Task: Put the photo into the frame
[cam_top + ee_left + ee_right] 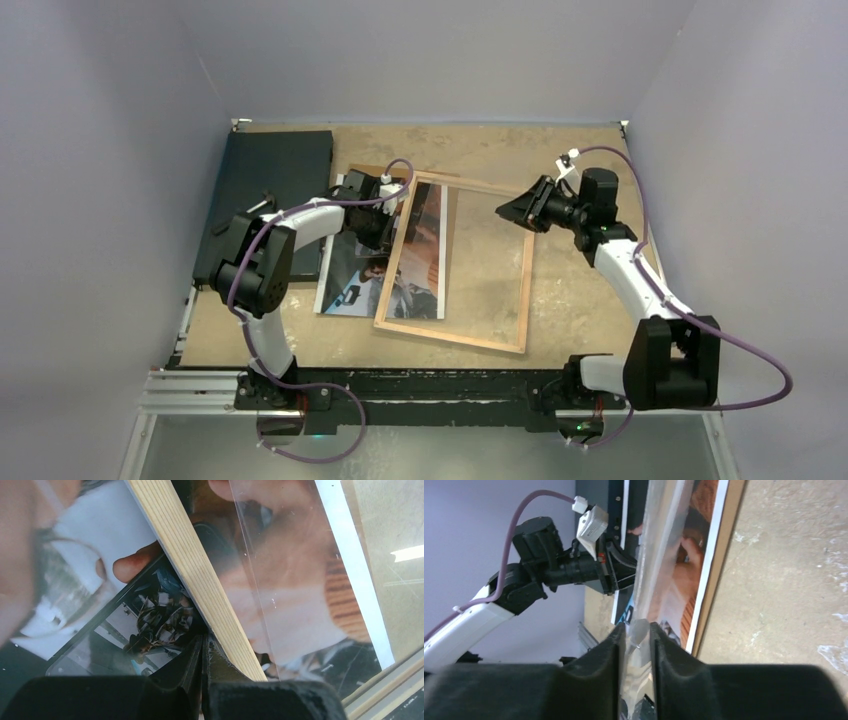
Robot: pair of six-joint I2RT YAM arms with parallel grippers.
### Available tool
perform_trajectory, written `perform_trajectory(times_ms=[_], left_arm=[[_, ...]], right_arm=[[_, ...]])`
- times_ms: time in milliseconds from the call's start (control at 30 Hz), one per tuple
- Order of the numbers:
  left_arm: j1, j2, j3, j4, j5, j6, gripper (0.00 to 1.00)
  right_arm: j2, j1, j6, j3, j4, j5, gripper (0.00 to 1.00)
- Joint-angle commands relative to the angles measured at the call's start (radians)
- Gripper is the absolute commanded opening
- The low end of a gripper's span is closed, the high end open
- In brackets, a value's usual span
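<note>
The frame lies flat mid-table, light wooden rails up. The photo lies picture-up, its right part under the frame's left rail. My left gripper is shut, fingertips together against that rail, down on the photo, with nothing between them. My right gripper hovers over the frame's upper right. Its jaws are closing on the edge of a clear glossy sheet, which stretches away toward the left arm above the photo.
A flat black board lies at the back left, partly under the left arm. A brown panel edge shows beside the photo's white border. The table is bare sandy board to the right and back.
</note>
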Motion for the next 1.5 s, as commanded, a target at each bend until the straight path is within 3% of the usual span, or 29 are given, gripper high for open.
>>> perform_trajectory(times_ms=[0,100,167,433,600,967,1167,1467], left_arm=[[0.008,-0.029,0.024,-0.026,0.022,-0.012,0.0],[0.009,-0.03,0.025,-0.025,0.022,-0.012,0.0],[0.009,-0.03,0.025,-0.025,0.023,-0.012,0.0],[0.014,-0.031,0.033,-0.03,0.035,-0.011,0.0],[0.036,-0.028,0.035,-0.033,0.067,-0.042,0.0],[0.055,-0.034,0.019,-0.031,0.079,-0.036,0.0],[0.056,-0.044,0.009,-0.031,0.077,-0.027,0.0],[0.056,-0.056,0.005,-0.032,0.076,-0.023,0.0]], right_arm=[[-0.026,0.019,-0.034,0.072,-0.068,0.073,0.19],[-0.025,0.024,-0.029,0.094,-0.073,0.089,0.04],[-0.028,0.024,-0.014,0.11,-0.073,0.093,0.0],[-0.037,0.024,0.137,0.105,0.001,0.023,0.0],[-0.101,0.024,0.33,0.002,0.167,0.028,0.0],[-0.129,0.024,0.366,-0.035,0.138,0.049,0.0],[-0.138,0.023,0.28,-0.033,0.037,0.054,0.0],[-0.103,0.022,0.262,-0.082,0.082,0.051,0.0]])
